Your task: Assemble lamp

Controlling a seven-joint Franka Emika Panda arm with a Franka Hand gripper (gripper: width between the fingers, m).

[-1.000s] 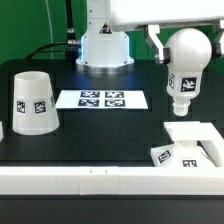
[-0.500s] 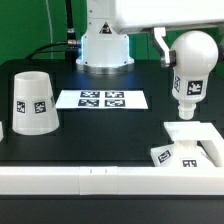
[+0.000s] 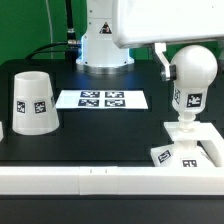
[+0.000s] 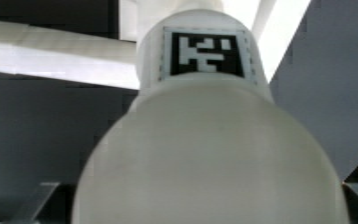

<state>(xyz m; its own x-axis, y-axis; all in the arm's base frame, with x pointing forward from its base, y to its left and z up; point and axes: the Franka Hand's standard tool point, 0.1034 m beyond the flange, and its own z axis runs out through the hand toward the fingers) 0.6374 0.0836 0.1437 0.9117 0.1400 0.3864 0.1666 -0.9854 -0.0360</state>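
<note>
White plastic parts lie on a black table (image 3: pixel 100 135). Findings follow.

Bulb (image 3: pixel 192 85): off the table surface at the exterior view's right, round head uppermost, neck pointing down, leaning slightly from vertical. A square black-and-white tag faces the exterior camera on the neck. The lower end of the neck meets the raised centre of the base (image 3: pixel 200 146). Whether it is seated there or only touching cannot be told.

Gripper (image 3: pixel 188 60): positioned at the round head of the bulb. The exterior view shows one dark finger against the head on that view's left side. The other finger shows at the right side of the head, at the picture's edge. In the wrist view the bulb fills most of the frame, and the dark fingers (image 4: pixel 41 204) show close against either side of the head. The jaws are clenched on the bulb.

Base: a wide foot with a raised flat top, resting on the table at the exterior view's lower right, just behind a long white rail (image 3: pixel 90 181) along the near edge. Tags show on its near faces.

Shade (image 3: pixel 33 100): standing on the table at the exterior view's left, wide end down, narrow end up, two tags facing the camera. It is well apart from the bulb and the base.

Marker board (image 3: pixel 102 99): flat on the table between the shade and the bulb, nearer the shade, in front of the white robot pedestal (image 3: pixel 105 45).
</note>
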